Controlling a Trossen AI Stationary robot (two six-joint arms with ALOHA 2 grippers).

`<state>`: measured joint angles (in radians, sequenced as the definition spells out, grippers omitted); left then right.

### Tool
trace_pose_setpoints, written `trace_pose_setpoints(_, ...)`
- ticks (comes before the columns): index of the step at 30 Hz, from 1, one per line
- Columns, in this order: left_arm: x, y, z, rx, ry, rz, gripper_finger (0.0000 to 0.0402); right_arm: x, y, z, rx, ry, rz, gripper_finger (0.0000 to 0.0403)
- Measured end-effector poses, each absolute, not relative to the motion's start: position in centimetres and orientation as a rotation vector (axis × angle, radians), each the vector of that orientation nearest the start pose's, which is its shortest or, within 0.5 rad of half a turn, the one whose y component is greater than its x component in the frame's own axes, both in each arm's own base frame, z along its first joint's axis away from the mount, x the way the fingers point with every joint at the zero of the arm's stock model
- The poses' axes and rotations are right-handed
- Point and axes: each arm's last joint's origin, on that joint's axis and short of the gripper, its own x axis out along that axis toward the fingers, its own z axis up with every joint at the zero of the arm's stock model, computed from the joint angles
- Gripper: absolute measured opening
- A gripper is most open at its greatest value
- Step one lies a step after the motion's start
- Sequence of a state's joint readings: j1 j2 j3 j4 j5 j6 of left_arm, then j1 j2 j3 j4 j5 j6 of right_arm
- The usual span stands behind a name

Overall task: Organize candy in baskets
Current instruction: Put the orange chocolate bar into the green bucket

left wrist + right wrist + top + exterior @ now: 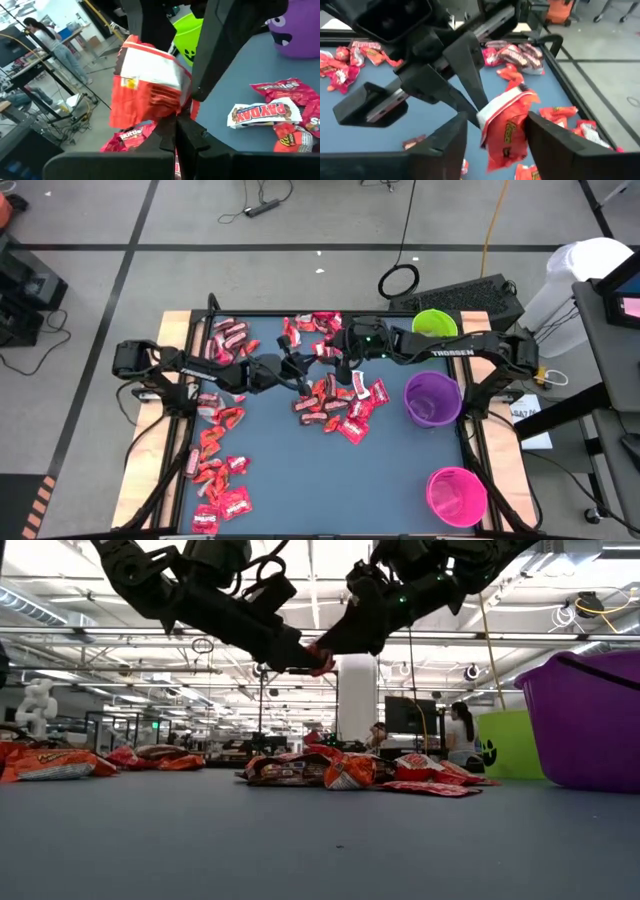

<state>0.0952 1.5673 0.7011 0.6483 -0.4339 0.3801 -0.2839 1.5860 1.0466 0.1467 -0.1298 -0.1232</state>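
Fingers of the left gripper point(300, 658) pinch a red candy point(507, 125) shut in mid-air at frame centre, while the right gripper point(492, 130) straddles it with fingers spread, above the candy pile point(335, 402), baskets point(432, 398) right.

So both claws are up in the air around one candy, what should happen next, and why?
Probably the right claw should close on the orange-red Reese's packet. The left claw is shut on its edge above the table, while the right claw's fingers stand open on either side, so this looks like a handover.
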Motion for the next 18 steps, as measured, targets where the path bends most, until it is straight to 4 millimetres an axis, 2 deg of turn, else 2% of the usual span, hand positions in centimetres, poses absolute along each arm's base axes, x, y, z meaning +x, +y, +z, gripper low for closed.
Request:
trace_pose_setpoints(9,31.3,4.17,19.96,0.377,0.303,0.472,0.0023,34.08,-9.96,25.84,-0.077,0.374,-0.136,0.0022)
trace_pose_setpoints(11,31.3,4.16,19.97,0.372,0.301,0.471,0.0025,34.07,-9.99,25.83,-0.1,0.377,-0.134,0.001)
trace_pose_setpoints(15,31.31,4.17,19.99,0.343,0.293,0.475,0.0029,34.05,-10.09,25.89,-0.117,0.388,-0.184,0.0019)
trace_pose_setpoints(18,31.3,4.17,19.91,0.315,0.295,0.477,0.005,33.99,-10.16,26.46,-0.116,0.397,-0.206,0.0018)
